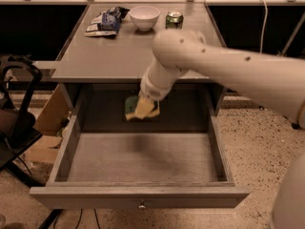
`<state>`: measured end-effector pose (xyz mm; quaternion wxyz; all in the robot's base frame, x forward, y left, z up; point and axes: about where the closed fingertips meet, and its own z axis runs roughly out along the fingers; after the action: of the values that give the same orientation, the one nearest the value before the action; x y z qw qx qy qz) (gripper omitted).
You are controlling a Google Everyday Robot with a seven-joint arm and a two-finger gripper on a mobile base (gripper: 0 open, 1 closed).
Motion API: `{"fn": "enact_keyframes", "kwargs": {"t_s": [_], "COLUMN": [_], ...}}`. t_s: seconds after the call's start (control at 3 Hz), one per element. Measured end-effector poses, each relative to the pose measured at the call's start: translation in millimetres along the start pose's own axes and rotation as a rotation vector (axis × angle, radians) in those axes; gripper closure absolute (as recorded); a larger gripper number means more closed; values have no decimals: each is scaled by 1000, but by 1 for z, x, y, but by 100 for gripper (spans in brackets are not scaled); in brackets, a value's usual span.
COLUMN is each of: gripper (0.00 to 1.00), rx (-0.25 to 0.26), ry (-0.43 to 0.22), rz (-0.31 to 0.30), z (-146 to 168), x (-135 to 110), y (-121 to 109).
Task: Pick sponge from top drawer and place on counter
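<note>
end effector (145,107) – closed on sponge (130,107) | sponge hangs over drawer (143,160) floor, just under worktop (114,56) edge | likely light, soft, squashy – pinch mid-body

The open top drawer (143,159) and the counter (109,56) beyond were viewed closely from above the drawer front, the gripper (144,109) seen mid-frame, clasped on the sponge (129,105).

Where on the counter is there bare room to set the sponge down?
The front half of the counter is bare, from its left edge to the arm. The back is crowded: snack packet, bowl, can. The gripper holds the sponge above the open drawer.
</note>
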<state>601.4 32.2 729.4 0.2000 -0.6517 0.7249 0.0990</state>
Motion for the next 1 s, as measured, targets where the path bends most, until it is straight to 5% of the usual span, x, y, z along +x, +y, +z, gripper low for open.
{"fn": "enact_keyframes", "kwargs": {"t_s": [0.33,1.0], "gripper": [100,100], "rx": [97,115], "ry": [99,210], "rz": [10,17], "z": [-88,-188], "x": [-64,-127], "y": [-58,-86]}}
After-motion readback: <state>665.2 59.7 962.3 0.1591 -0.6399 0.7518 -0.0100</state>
